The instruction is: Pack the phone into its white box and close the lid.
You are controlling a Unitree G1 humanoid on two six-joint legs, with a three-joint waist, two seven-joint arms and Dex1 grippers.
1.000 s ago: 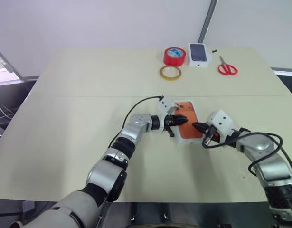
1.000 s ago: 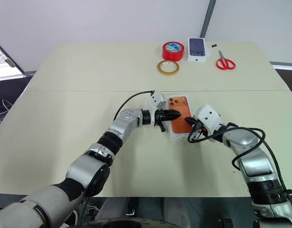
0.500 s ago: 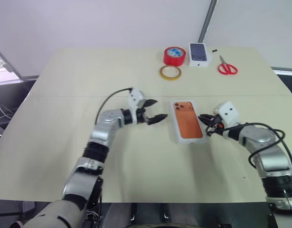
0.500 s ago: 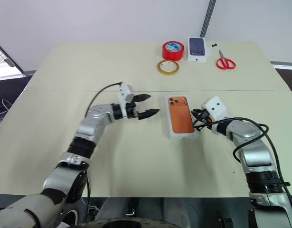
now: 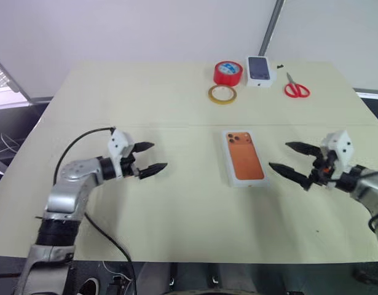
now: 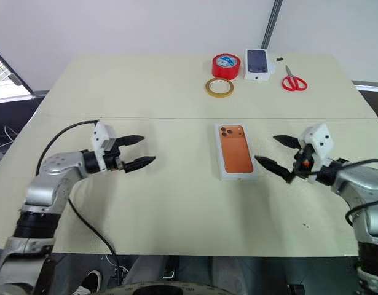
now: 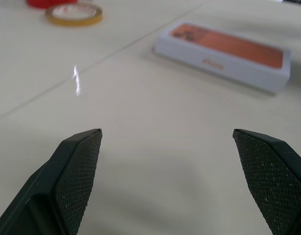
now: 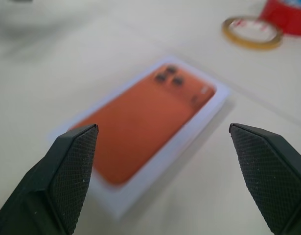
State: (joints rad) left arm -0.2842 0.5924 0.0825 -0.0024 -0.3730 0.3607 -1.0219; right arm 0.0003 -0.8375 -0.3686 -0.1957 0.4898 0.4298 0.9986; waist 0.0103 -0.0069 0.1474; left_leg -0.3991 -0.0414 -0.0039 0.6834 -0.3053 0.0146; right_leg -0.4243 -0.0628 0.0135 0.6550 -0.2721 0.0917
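- Lid [image 5: 244, 162] with the orange phone picture sits closed on the white box [image 7: 223, 63], a little right of the table's [image 5: 115, 92] middle, just on my side of the seam across the pale tabletop. I cannot see the phone itself with the box shut.
- From the left eye view I have the far edge of the table: a red tape roll [image 5: 227, 72], a yellow tape ring [image 5: 222, 94] just in front of it, a small white box with a dark phone picture [image 5: 259, 70] and red-handled scissors [image 5: 294, 88] toward the far right corner. A plain white wall and a slanted grey pole stand behind.
- Both head views give me the left gripper [image 5: 150, 157], spread open, over the left half of the table and the right gripper [image 5: 291, 161], also wide open, near the right edge; both are clear of the box.
- My left wrist view shows what the head views do not: the box's side wall with faint orange lettering, seen between its parted fingers [image 7: 79, 169].
- My right wrist view looks down on the lid's printed camera lenses, with the yellow ring beyond.
- A second ago both grippers were shut with their fingertips on top of the lid; they have since opened and drawn apart, the left much farther.
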